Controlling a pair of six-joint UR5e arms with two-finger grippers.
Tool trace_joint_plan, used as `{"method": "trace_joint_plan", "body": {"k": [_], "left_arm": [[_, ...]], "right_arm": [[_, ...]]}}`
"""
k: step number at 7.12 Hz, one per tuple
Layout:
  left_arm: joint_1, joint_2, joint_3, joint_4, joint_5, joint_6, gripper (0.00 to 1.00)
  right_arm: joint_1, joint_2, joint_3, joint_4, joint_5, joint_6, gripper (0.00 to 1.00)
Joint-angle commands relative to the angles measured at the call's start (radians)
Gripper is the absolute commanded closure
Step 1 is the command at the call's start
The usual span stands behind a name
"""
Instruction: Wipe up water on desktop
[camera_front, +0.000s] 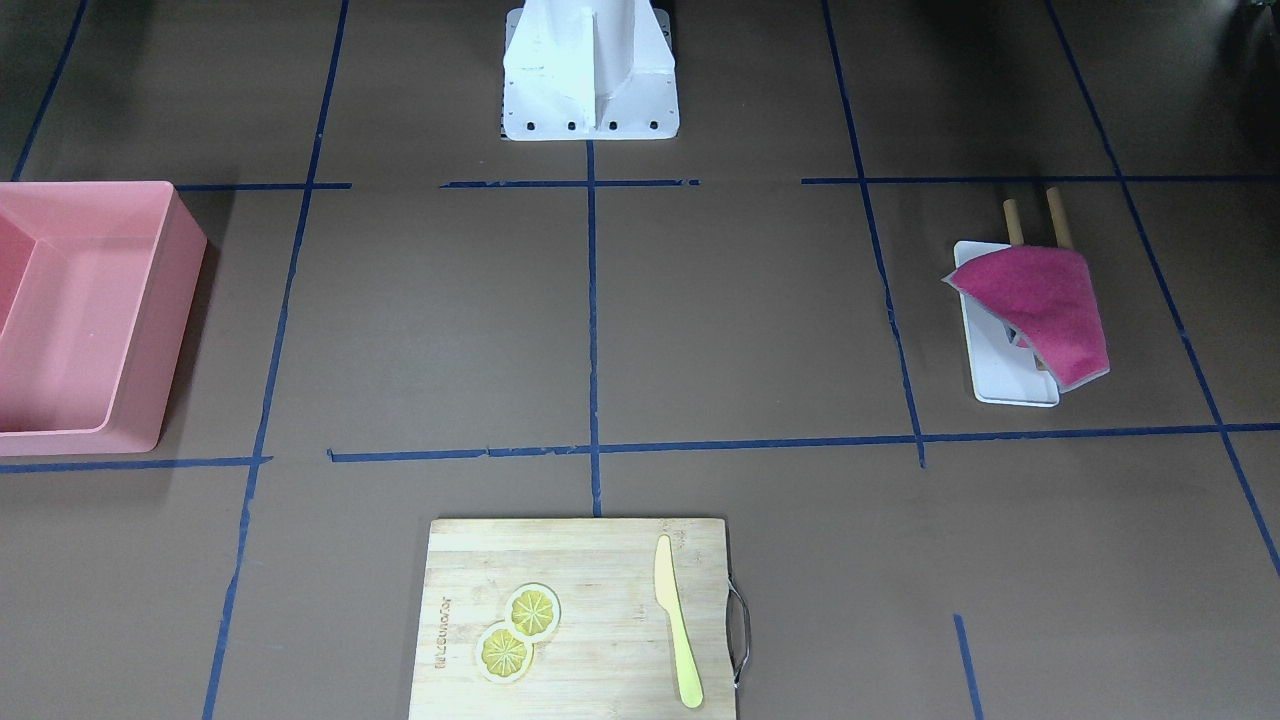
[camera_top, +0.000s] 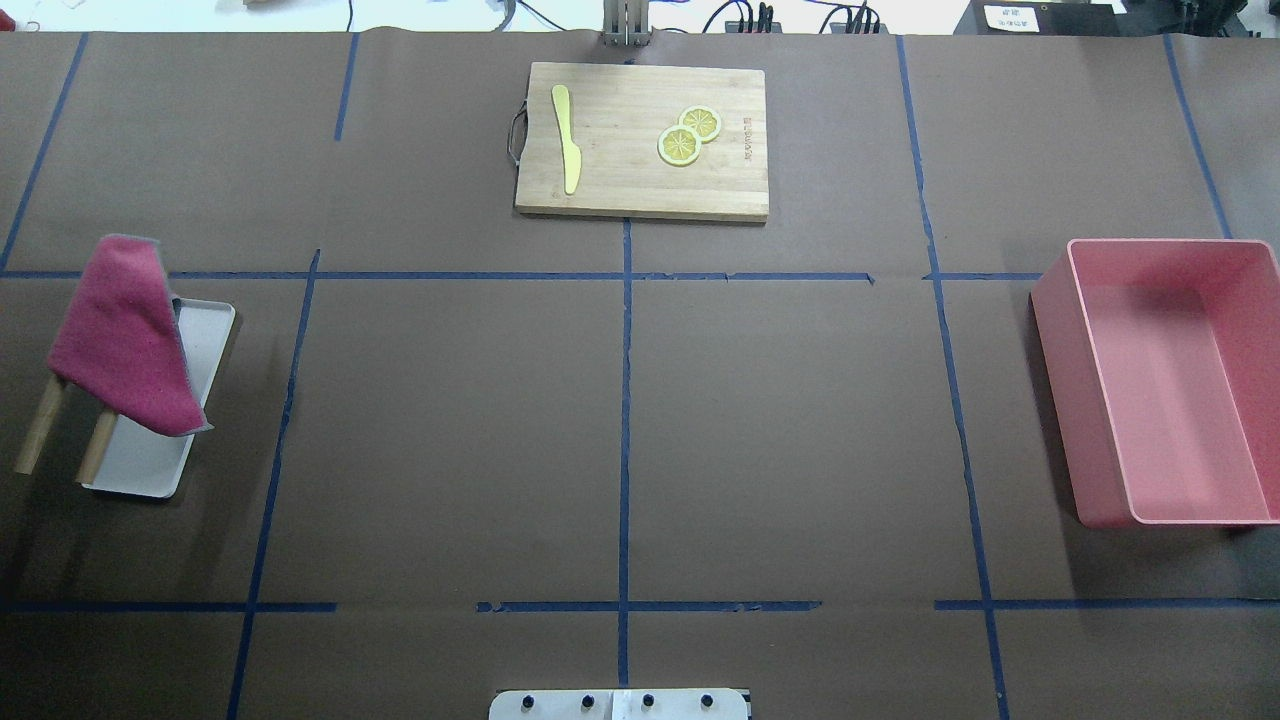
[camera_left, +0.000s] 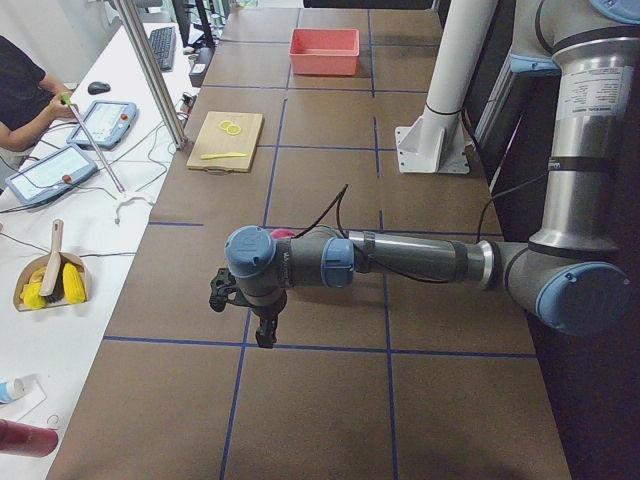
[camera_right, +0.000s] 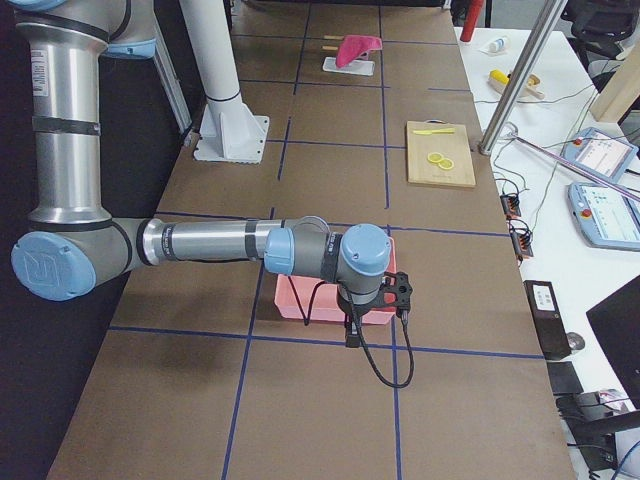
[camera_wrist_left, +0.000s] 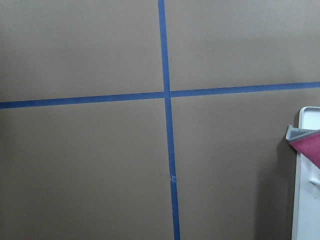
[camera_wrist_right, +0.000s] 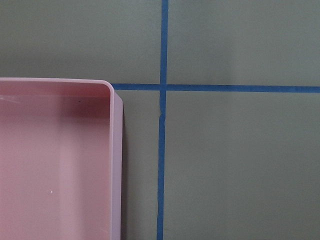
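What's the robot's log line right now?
left hand: near cloth, open | right hand: by pink bin, open | cloth: on rack | desktop: no water seen

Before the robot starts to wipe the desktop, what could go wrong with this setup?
The magenta cloth is draped over two wooden rods above a white tray; pulling it may drag or tip them.
No wet patch shows on the desktop in any view, so the wipe might miss the water.
A wide stroke could knock the loose yellow knife on the cutting board.
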Motion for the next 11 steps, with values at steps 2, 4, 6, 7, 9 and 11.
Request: {"method": "trace_joint_plan", "body": {"k": [2, 4, 6, 7, 9, 11], "left_arm": [[-0.004, 0.012, -0.029, 0.002, 0.004, -0.002, 0.0], [-0.004, 0.006, -0.021, 0.001, 0.003, -0.002, 0.0], [-0.001, 0.0, -0.026, -0.001, 0.001, 0.0, 0.0], [-0.002, 0.0, -0.035, -0.002, -0.002, 0.001, 0.0], [-0.002, 0.0, -0.037, -0.004, -0.004, 0.001, 0.0], [0.007, -0.003, -0.055, -0.007, -0.007, -0.027, 0.0]], "right_arm": [[0.002, 0.011, 0.019, 0.0, 0.001, 0.004, 0.0], [0.002, 0.009, 0.028, -0.002, 0.002, 0.005, 0.0], [0.0, 0.011, 0.054, 0.0, 0.001, 0.004, 0.0], [-0.003, 0.018, 0.054, 0.0, -0.004, 0.001, 0.0], [-0.001, 0.029, 0.076, 0.0, 0.001, 0.002, 0.0], [-0.003, 0.03, 0.076, 0.001, 0.001, 0.002, 0.0]]}}
